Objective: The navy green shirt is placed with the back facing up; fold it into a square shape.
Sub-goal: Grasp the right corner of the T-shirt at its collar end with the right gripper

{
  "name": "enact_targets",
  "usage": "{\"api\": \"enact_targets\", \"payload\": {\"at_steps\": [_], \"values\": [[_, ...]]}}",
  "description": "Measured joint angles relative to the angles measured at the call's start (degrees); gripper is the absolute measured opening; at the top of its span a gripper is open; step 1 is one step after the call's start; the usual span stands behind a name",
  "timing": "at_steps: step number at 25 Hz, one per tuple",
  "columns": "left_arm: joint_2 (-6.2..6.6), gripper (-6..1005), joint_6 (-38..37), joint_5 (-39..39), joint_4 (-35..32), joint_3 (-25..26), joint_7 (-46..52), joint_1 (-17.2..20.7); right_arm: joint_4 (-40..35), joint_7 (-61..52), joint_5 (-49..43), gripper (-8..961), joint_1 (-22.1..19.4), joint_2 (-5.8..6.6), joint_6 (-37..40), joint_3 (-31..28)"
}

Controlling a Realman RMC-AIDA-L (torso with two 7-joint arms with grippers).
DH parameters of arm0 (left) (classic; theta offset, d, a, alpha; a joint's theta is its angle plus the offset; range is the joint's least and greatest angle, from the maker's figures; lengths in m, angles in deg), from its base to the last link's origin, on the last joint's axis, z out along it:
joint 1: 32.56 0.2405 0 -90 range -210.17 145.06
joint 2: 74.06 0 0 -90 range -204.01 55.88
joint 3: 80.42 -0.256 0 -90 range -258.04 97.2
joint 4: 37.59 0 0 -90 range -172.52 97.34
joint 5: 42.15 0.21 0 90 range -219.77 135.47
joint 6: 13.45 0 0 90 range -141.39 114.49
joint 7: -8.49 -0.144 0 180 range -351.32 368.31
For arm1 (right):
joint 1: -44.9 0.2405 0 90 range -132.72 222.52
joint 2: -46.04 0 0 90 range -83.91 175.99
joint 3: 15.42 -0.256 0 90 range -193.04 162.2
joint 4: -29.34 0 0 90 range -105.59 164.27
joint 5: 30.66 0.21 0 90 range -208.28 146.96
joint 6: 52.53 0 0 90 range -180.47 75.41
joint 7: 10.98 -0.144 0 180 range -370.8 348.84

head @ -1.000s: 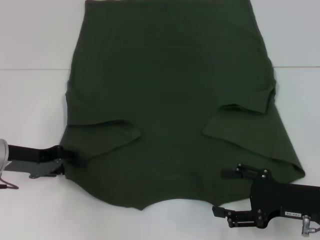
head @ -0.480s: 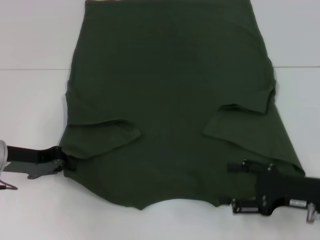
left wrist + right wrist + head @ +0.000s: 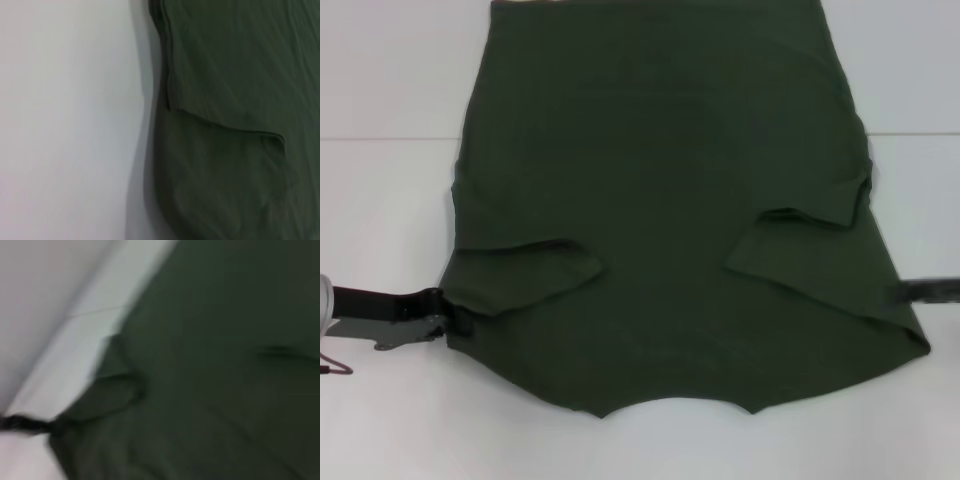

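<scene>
Left gripper (image 3: 448,318) sits at the left edge of the navy green shirt (image 3: 670,200), touching the hem near the folded left sleeve; cannot tell whether its fingers pinch the fabric. Right gripper (image 3: 928,291): only a dark tip shows at the worktop's (image 3: 390,200) right edge, beside the shirt; state not discernible. Count: one shirt, spread flat mid-worktop, both sleeves folded inward.

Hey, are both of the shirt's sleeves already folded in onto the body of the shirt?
Yes, in the head view both sleeves of the navy green shirt lie folded inward on top of the fabric.
</scene>
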Motion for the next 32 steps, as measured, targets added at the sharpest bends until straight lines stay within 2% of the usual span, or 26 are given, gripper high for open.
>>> {"api": "enact_targets", "payload": {"at_steps": [2,3,7,10,14,22,32], "values": [[0.08,36,-0.02,-0.04,0.0,0.31,-0.62,-0.01,-0.15,-5.51,-3.97,943,0.9,1.67,1.03,-2.81],[0.1,36,-0.05,-0.05,0.0,0.43,-0.84,-0.01,-0.09,-6.7,-6.53,943,1.54,2.11,1.87,-5.15],[0.19,36,-0.28,-0.07,-0.01,0.55,-1.18,0.01,0.23,-8.53,-16.77,943,4.08,2.59,4.11,-12.63],[0.19,37,-0.38,-0.09,-0.15,0.58,-1.55,0.19,1.79,-9.75,-21.68,942,5.76,2.62,3.57,-13.4],[0.19,37,-0.35,-0.1,-0.24,0.58,-2.54,0.27,5.12,-10.28,-23.26,940,8.14,2.69,2.11,-12.89],[0.23,37,-0.17,-0.27,-0.56,0.57,-3.59,0.28,10.81,-10.62,-29.11,934,13.0,1.61,-1.89,-11.69],[0.27,38,-0.09,-1.06,-0.52,1.34,-4.25,0.54,13.47,-11.03,-30.31,922,14.1,0.74,-6.22,-9.13]]}}
